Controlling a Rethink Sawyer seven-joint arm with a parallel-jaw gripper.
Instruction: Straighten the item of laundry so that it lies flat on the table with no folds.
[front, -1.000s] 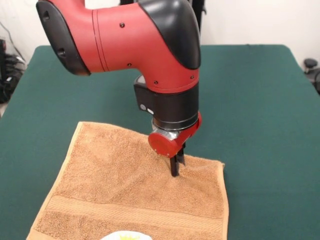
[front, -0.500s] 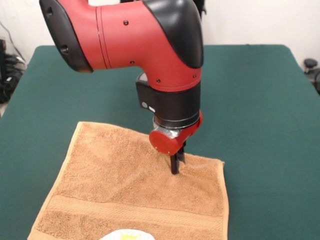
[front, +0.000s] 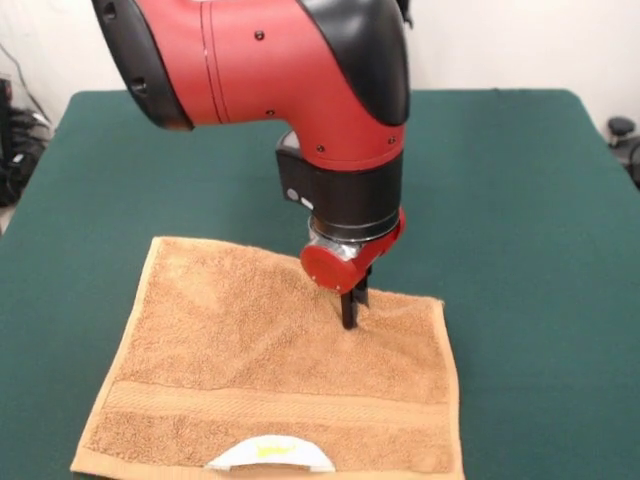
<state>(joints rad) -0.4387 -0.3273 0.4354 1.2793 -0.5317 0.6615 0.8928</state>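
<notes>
The tan-orange towel (front: 250, 360) lies spread nearly flat on the green table (front: 520, 200), at its near side. A woven band (front: 200, 398) runs across its near part, and a white label with a yellow mark (front: 270, 455) sits at its near edge. My gripper (front: 349, 318) comes straight down onto the towel close to its far right edge. Its black fingers are together and pressed into the cloth, which dimples slightly around them. The towel's near left corner is just inside the picture's bottom edge.
The red and black arm (front: 300, 90) hangs over the table's middle and hides the cloth behind it. Dark cables or gear (front: 15, 140) lie off the table's left edge, and a dark object (front: 622, 130) stands off its right edge.
My gripper has moved a little toward the far side and the towel has slid with it. The label and near edge now show more fully.
</notes>
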